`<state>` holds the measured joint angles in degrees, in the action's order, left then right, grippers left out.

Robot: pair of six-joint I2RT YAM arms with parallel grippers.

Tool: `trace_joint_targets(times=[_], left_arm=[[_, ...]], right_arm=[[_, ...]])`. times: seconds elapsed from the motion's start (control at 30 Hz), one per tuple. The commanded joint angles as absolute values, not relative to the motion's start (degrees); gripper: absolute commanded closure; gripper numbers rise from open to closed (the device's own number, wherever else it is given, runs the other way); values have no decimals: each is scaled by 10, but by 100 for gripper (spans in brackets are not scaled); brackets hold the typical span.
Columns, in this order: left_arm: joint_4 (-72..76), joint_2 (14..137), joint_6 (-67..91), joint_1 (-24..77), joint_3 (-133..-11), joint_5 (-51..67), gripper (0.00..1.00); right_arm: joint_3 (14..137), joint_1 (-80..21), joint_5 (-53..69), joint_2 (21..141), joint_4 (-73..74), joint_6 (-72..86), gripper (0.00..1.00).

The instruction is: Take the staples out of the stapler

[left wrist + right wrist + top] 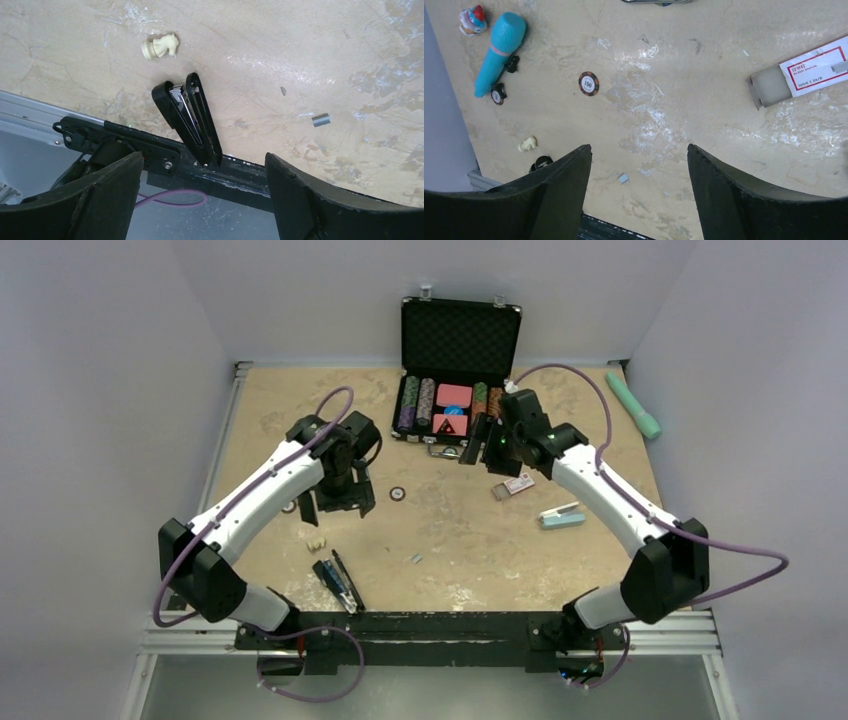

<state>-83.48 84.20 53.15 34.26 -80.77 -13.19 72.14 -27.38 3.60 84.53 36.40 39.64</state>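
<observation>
A black stapler (338, 582) lies swung open near the table's front edge, left of centre; the left wrist view shows its two arms spread (187, 117). The staples (415, 558), a tiny grey strip, rest on the table to its right (321, 119) and also appear in the right wrist view (623, 178). My left gripper (337, 502) hangs open above the table behind the stapler, nothing between its fingers (204, 160). My right gripper (480, 445) is open and empty near the case front (639, 150).
An open black case (458, 370) of poker chips stands at the back. On the table lie a staple box (519, 485), a light blue stapler (562, 516), a loose chip (397, 494), a cream lump (316, 543) and a green tube (634, 405). A teal cylinder (500, 52) lies far left.
</observation>
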Motion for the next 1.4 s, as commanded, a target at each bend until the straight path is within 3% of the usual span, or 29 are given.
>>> trace_joint_targets(times=[0.0, 0.23, 0.37, 0.63, 0.93, 1.03, 1.17, 1.37], left_arm=[[-839, 830, 533, 349, -776, -151, 6], [-702, 836, 545, 350, -639, -85, 26], [-646, 859, 532, 356, -604, -72, 32], [-676, 931, 574, 360, -589, -102, 48], [-639, 919, 602, 363, -540, -75, 49], [-610, 923, 600, 363, -518, -61, 61], [-604, 946, 585, 364, -527, -76, 100], [-666, 943, 530, 364, -629, -135, 100]], right_arm=[[698, -276, 20, 799, 366, 378, 26], [668, -276, 41, 760, 357, 378, 27], [657, -276, 45, 744, 361, 379, 27], [636, -276, 44, 726, 369, 380, 27], [620, -276, 55, 726, 365, 375, 28], [620, -276, 59, 728, 365, 373, 29], [622, -276, 64, 731, 366, 370, 29], [624, -276, 68, 728, 369, 369, 29]])
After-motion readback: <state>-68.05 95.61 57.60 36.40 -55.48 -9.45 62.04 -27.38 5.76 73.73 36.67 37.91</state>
